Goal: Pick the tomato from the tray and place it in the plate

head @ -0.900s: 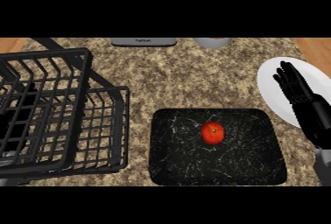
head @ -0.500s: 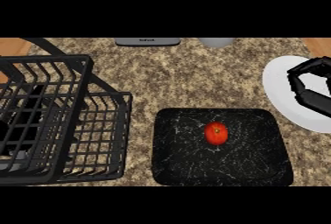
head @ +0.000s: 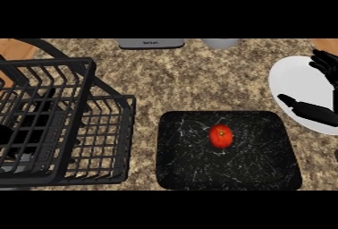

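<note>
A red tomato (head: 221, 136) lies near the middle of a black marbled tray (head: 185, 170) at the lower centre. A white plate (head: 293, 85) sits to the tray's upper right, cut by the view's right edge. My right hand (head: 318, 115) hovers over the plate at that edge, open, with its thumb stretched left and its fingers (head: 326, 67) spread above. It holds nothing and stands apart from the tomato. A dark shape that may be my left hand (head: 8, 134) shows through the basket wires at the far left.
A large black wire basket (head: 59, 112) fills the left side, close to the tray's left edge. A grey appliance (head: 150, 43) and a pale cup (head: 220, 43) stand at the back edge. Speckled counter lies between them and the tray.
My right hand has slid toward the right edge over the plate and spread its thumb and fingers. The tomato has stayed in place on the tray.
</note>
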